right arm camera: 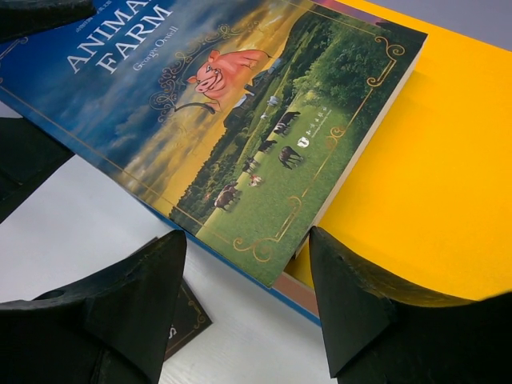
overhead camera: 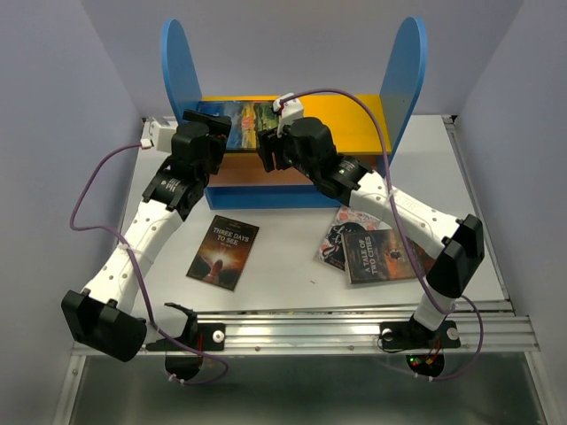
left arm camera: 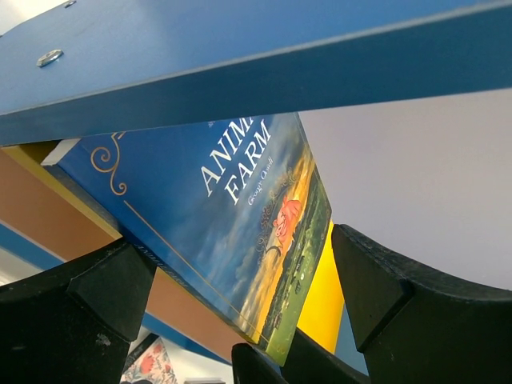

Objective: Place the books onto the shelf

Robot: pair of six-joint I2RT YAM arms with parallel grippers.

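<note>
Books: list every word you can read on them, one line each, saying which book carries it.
"ANIMA... FARM" (title cut off by the frame edge): blue book on the yellow board.
"George Orwell": same cover.
"THREE DAYS TO SEE": dark book, lying left.
"A TALE OF TWO CITIES": brown book, lying right.
Floral book beneath it: any print is too small to read.

The left arm (overhead camera: 133,257) runs from its base out to a low elbow at the near left. The forearm then rises forward and inward. The left tool (overhead camera: 211,133) points to the right and away from the base. Its fingers (left arm camera: 104,296) are spread wide.

The right arm (overhead camera: 416,221) bends at an elbow on the near right. Its forearm extends forward and to the left. The right tool (overhead camera: 268,149) faces the left tool, near it but not touching. Its fingers (right arm camera: 144,304) stand apart.
</note>
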